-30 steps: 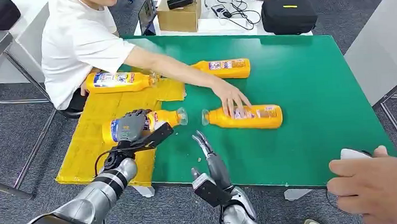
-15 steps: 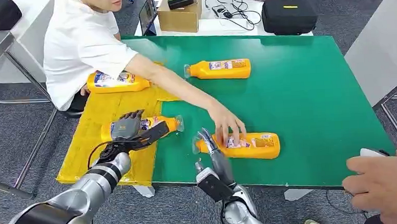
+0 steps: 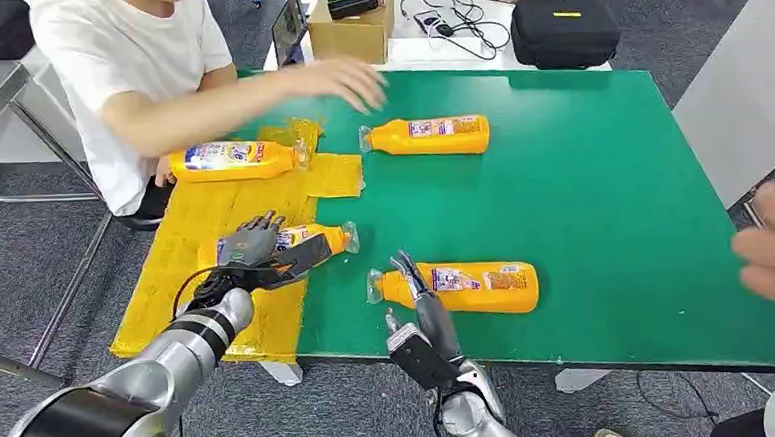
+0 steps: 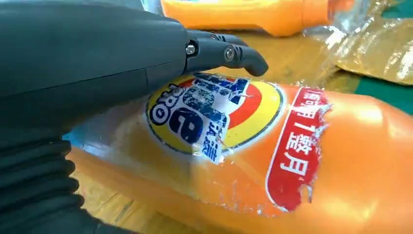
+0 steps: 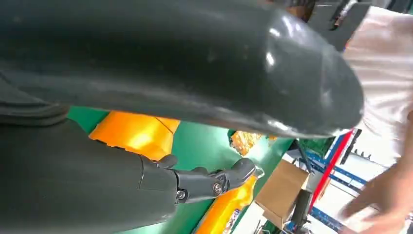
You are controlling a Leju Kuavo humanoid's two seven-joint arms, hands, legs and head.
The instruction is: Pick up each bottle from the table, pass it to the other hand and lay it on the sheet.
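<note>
Orange bottle [image 4: 272, 161] w/ red "1整月" label, under left hand [image 3: 255, 247].

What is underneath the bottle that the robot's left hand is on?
The yellow sheet lies under the bottle, whose capped end reaches the sheet's edge by the green table. The left hand rests on top, covering its middle; whether it has let go is unclear.

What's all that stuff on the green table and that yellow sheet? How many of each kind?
Orange bottles: 4, one far on the sheet, one under the left robot hand at the sheet's edge, two on the green table.
Yellow sheets: 1.
Total: 5 things.
</note>
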